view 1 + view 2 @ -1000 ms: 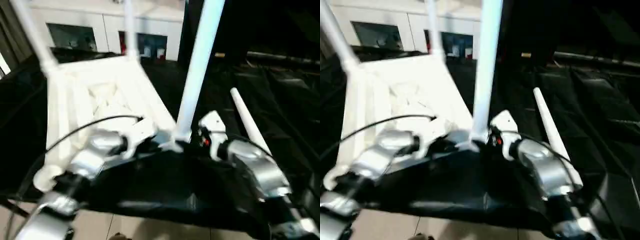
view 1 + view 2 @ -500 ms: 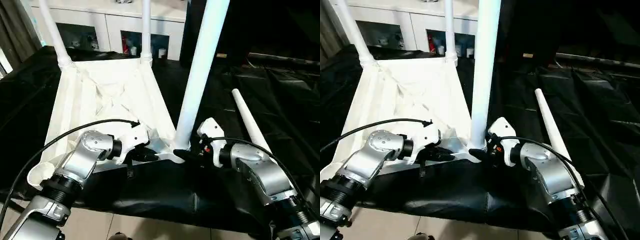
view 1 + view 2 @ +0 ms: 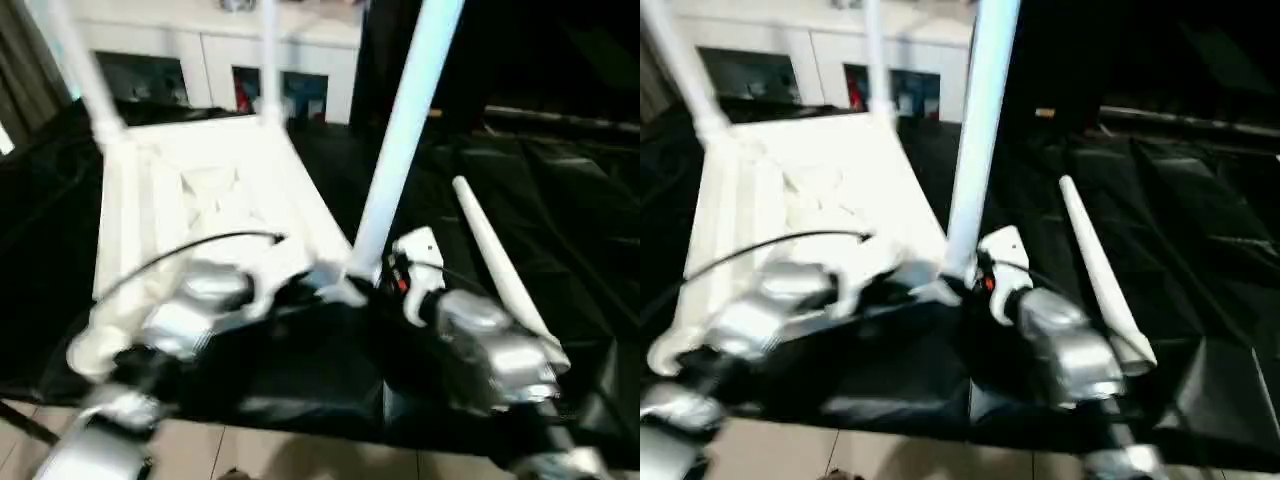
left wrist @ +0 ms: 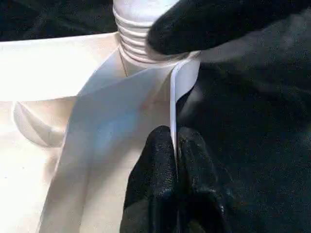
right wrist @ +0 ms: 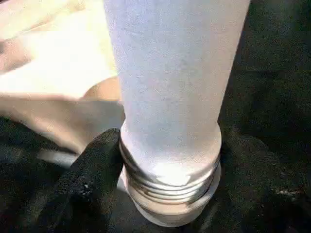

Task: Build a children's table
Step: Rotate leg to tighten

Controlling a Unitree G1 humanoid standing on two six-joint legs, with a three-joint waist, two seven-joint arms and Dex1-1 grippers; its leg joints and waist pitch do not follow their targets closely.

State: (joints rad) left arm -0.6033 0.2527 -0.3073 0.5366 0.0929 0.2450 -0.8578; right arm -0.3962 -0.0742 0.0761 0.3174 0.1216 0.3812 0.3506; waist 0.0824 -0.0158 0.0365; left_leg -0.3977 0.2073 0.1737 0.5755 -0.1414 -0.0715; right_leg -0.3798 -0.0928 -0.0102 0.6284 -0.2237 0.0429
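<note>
Compared with half a second ago, nothing on the black cloth (image 3: 560, 190) is lying differently. Beside the table top (image 3: 200, 190), upside down there, the right gripper (image 5: 160, 194) is reaching around the threaded base of the upright leg (image 3: 400, 140) in the near corner socket, one black finger (image 5: 87, 184) touching the threads; whether it is clamping, I cannot tell. At that corner the left gripper (image 4: 176, 165) is pinching the top's rim (image 4: 173, 107), jaws together. A loose leg (image 3: 495, 260) is lying off to the right, beside the right arm.
</note>
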